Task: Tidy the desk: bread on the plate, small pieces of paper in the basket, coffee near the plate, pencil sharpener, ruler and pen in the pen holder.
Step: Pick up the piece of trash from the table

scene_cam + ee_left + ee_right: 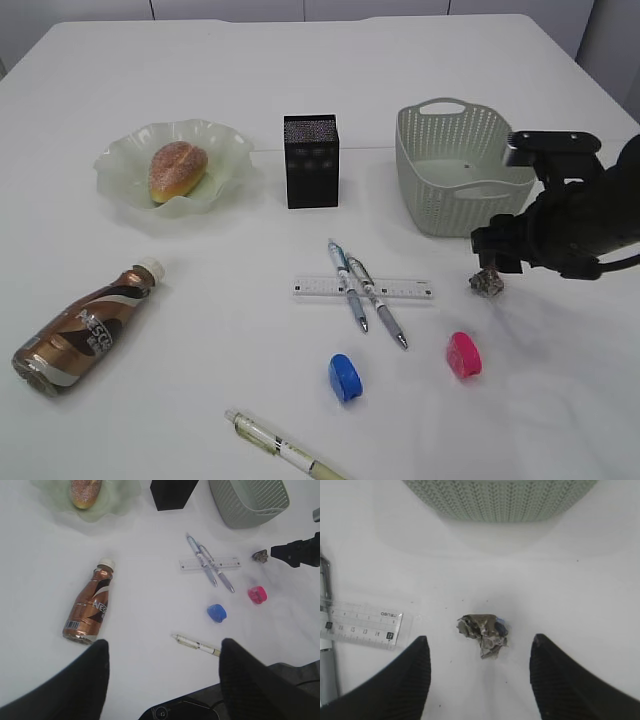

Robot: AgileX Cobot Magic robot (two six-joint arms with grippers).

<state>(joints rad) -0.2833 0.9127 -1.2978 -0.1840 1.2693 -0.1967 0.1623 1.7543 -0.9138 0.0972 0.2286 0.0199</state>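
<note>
A staged lab or test room, by the look of it; a bare white tabletop [300, 80] against plain pale wall panels; desk oddments laid out singly; a black robot arm [580, 215] reaching in.

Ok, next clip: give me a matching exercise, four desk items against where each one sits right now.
Things:
1. bread
2. coffee bottle
3. crumpled paper
4. ruler

Places:
A. lying on its side, left on the table
B. under two crossed pens
C. on the plate
D. on the table below the open right gripper's fingers

Pairs: 1-C, 2-A, 3-D, 4-B
</note>
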